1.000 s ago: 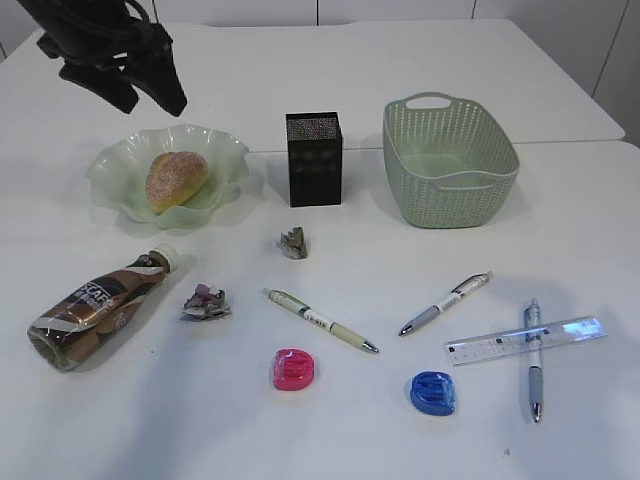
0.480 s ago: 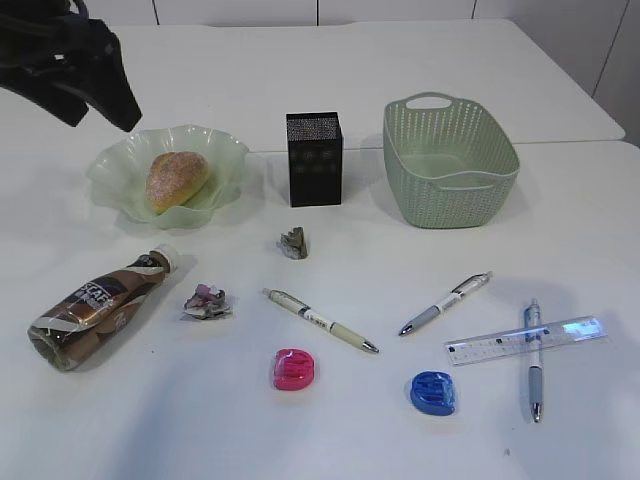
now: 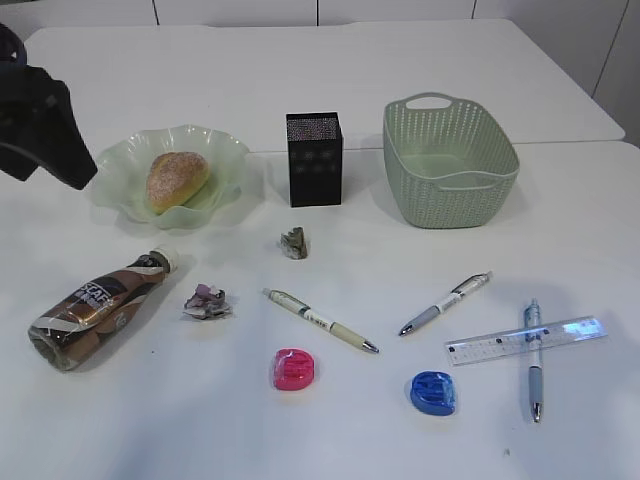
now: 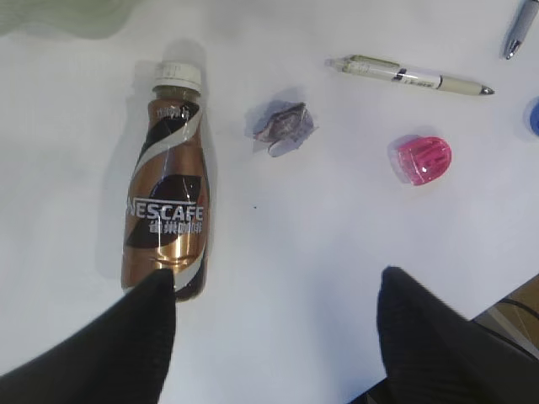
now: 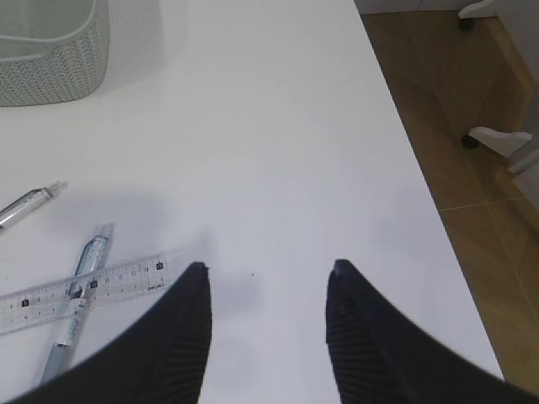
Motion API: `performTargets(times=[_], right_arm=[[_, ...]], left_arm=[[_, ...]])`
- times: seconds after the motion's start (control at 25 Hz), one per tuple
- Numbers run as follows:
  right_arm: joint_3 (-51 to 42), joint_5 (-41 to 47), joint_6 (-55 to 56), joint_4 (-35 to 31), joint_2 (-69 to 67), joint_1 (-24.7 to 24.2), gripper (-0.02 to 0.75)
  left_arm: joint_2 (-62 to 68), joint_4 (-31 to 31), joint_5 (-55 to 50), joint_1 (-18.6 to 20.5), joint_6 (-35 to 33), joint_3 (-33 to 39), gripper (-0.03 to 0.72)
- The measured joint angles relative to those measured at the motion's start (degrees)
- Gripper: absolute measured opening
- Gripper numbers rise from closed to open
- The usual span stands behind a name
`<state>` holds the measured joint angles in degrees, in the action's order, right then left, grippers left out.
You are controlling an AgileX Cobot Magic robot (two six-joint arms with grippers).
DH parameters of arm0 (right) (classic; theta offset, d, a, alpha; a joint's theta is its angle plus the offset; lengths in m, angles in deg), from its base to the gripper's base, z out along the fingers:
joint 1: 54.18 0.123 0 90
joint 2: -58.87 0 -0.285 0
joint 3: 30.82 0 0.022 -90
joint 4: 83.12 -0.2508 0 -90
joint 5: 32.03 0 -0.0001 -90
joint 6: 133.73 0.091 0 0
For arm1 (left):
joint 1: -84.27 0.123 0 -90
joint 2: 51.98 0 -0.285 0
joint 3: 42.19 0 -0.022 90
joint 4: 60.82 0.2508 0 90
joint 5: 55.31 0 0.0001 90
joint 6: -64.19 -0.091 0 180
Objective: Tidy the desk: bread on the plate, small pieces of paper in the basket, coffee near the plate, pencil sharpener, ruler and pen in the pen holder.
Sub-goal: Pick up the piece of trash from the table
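Left gripper (image 4: pixel 269 328) has swung from above the plate out to the left edge of the exterior view and lower, jaws spread wide and empty, now hanging over the coffee (image 4: pixel 170 215); one finger overlaps the bottle's base in the left wrist view, contact can't be told. Bread (image 3: pixel 176 180) already sits in the plate (image 3: pixel 118 165), so that step looks done and coffee is likely next: it lies on its side on the desk (image 3: pixel 330 70), white cap toward the plate. Nothing blocks it; a crumpled paper scrap (image 4: pixel 284 126) lies just beside, a pink pencil sharpener (image 4: pixel 424 159) and a cream pen (image 4: pixel 410 75) further off. Right gripper (image 5: pixel 263 337) hovers empty, jaws about half open, over bare desk near the table edge, with the ruler (image 5: pixel 84 289) crossing a blue pen (image 5: pixel 80 278) to its side. Pen holder (image 3: pixel 314 158) and basket (image 3: pixel 450 160) stand near the back, basket empty. Second paper scrap (image 3: pixel 294 243), blue sharpener (image 3: pixel 433 392) and grey pen (image 3: pixel 445 303) are not yet sorted.
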<state>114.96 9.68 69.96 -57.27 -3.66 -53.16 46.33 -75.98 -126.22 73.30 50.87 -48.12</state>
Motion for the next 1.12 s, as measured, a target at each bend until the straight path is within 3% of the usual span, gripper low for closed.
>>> performTargets(times=[0.56,0.8,1.12], right_arm=[[0.00,0.38,-2.81,-3.17,0.00,0.00,0.366],[0.00,0.69,-10.08,-8.52,0.00,0.00,0.366],[0.00,0.82,-11.53,-9.52,0.00,0.00,0.366]], left_arm=[[-10.12,-0.20,0.00,-2.19,0.18,7.41,0.527],[-10.54,-0.20,0.00,-4.43,0.18,12.82,0.527],[-9.85,-0.44,8.88,-8.16,0.18,14.97,0.527]])
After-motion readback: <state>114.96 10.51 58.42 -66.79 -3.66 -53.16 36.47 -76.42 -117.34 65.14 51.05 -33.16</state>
